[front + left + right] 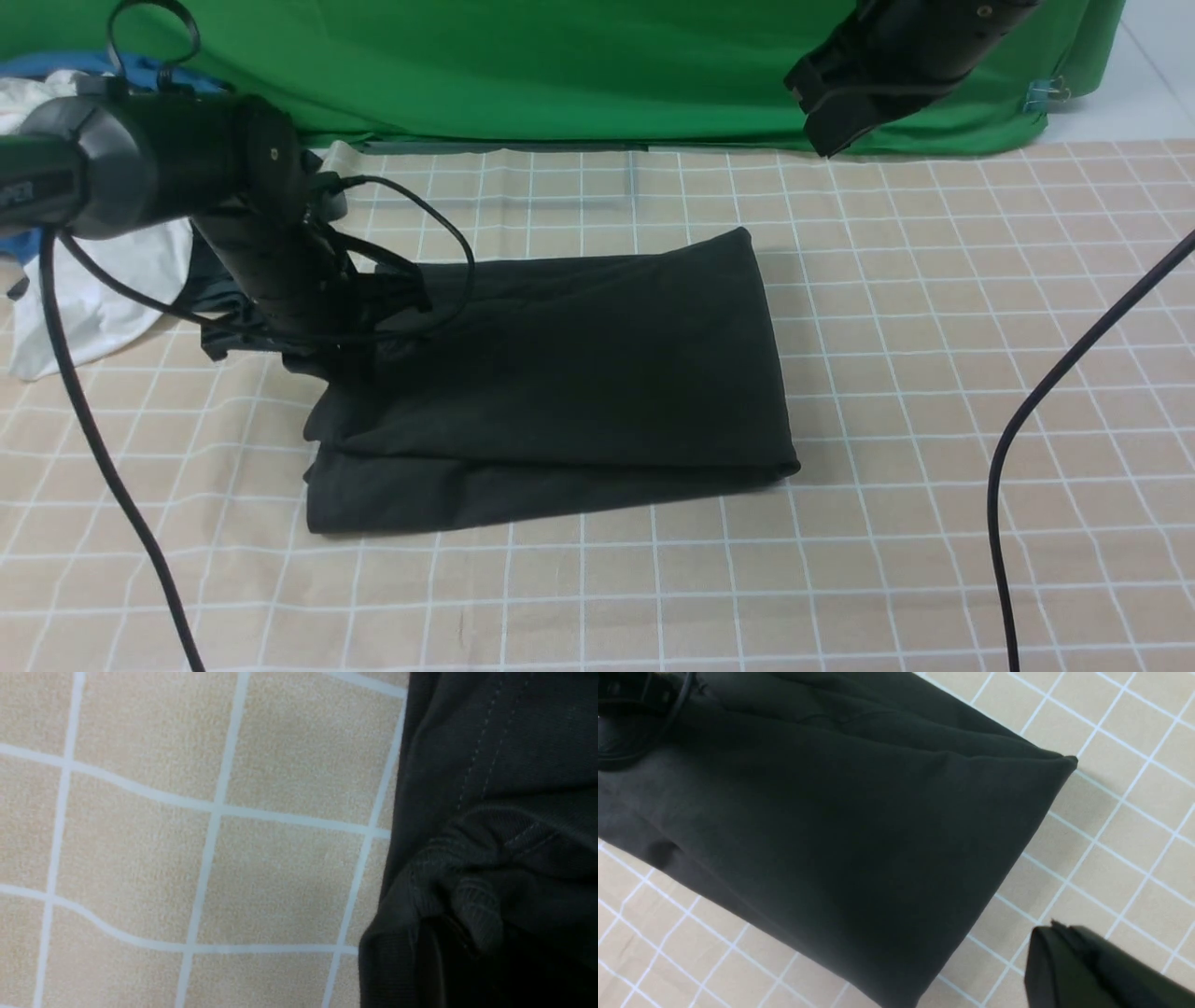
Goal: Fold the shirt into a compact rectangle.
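No lettering shows on the folded shirt (579,373); neither end effector's opening can be told.

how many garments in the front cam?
3, maybe more. The black shirt lies folded mid-table. A white garment and a blue one sit at the far left edge. The left arm may hide others.

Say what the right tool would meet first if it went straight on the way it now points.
Probably the checked tablecloth just beside the shirt's folded edge, not the shirt; depth is unclear. The right tool hangs apart from the fabric.
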Available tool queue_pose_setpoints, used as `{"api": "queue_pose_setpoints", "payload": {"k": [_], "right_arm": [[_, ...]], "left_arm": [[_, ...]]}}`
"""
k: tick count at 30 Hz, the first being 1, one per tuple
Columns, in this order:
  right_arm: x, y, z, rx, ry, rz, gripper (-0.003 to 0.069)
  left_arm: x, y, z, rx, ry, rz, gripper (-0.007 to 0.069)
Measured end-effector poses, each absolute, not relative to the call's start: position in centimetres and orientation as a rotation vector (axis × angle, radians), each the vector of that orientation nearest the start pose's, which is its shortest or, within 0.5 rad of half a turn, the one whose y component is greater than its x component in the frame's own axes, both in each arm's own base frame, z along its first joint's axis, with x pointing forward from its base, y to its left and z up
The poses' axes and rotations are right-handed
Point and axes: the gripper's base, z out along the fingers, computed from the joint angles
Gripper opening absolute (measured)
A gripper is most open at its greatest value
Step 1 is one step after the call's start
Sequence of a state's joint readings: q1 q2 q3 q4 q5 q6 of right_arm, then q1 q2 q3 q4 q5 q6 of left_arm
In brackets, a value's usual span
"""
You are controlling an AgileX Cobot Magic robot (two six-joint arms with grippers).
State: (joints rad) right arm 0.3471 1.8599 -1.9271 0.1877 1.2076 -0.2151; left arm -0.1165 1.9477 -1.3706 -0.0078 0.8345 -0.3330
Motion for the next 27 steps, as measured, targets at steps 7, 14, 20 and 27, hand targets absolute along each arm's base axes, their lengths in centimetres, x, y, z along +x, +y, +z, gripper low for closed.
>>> {"api": "queue_pose_setpoints", "payload": {"k": [7, 14, 20, 27], "right_arm": [[37.7, 15.3, 36.5, -0.702, 2.528, 0.299, 0.0038], [37.7, 15.3, 36.5, -0.702, 2.527, 0.299, 0.0038], [37.7, 15.3, 36.5, -0.702, 2.527, 0.299, 0.0038], [37.7, 15.3, 36.5, -0.701, 2.526, 0.299, 0.0038]], "left_arm": [[38.3, -4.5, 21.4, -0.293, 2.830, -0.095, 0.0046], [38.1, -4.4, 22.7, -0.215, 2.789, -0.078, 0.0046], [38.7, -4.4, 22.9, -0.186, 2.723, -0.081, 0.0046], [39.4, -4.2, 21.7, -0.222, 2.710, -0.037, 0.0049]]}}
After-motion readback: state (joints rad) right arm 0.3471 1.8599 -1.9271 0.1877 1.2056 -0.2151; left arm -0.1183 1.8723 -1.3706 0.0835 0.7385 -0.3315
